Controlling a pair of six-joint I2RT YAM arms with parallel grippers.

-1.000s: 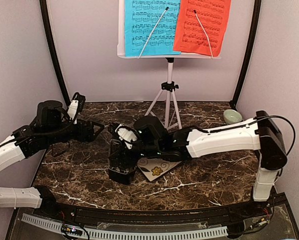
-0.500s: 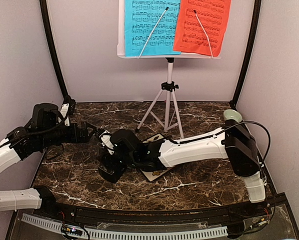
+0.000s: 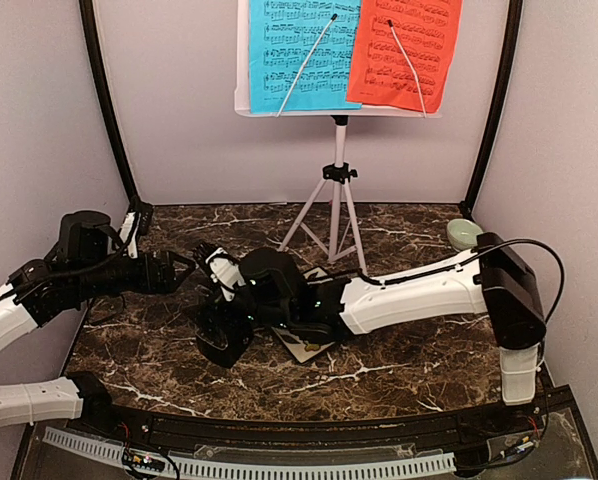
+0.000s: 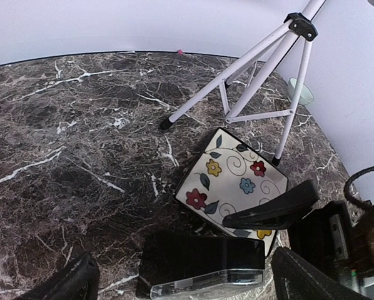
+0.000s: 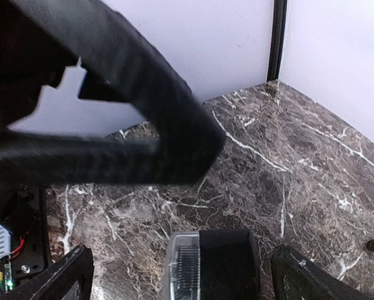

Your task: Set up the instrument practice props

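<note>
Left gripper [image 4: 182, 275]: over the left side of the worktop, fingers wide apart, holding nothing.

Right gripper [image 5: 182, 265]: arm stretched across from the right side to left of centre. Its fingers are spread on either side of the metronome [image 4: 199, 259], with a gap showing on both sides, so it is not gripped. One right finger [image 4: 271, 211] crosses above the near corner of the tile.

Metronome: on the worktop, left of centre, nearer the near edge than the far one. It sits just beside the near edge of the floral tile [image 4: 231, 178]; I cannot tell whether they touch.

Music stand [image 3: 336, 175]: tripod feet on the worktop just beyond the tile, toward the far edge, upright. The blue sheet [image 3: 294, 55] is on the left of its desk and the red sheet [image 3: 404, 50] on the right, edges meeting, with a thin wire arm across each.

Small pale green bowl [image 3: 464, 233]: far right corner, well apart from the rest.
</note>
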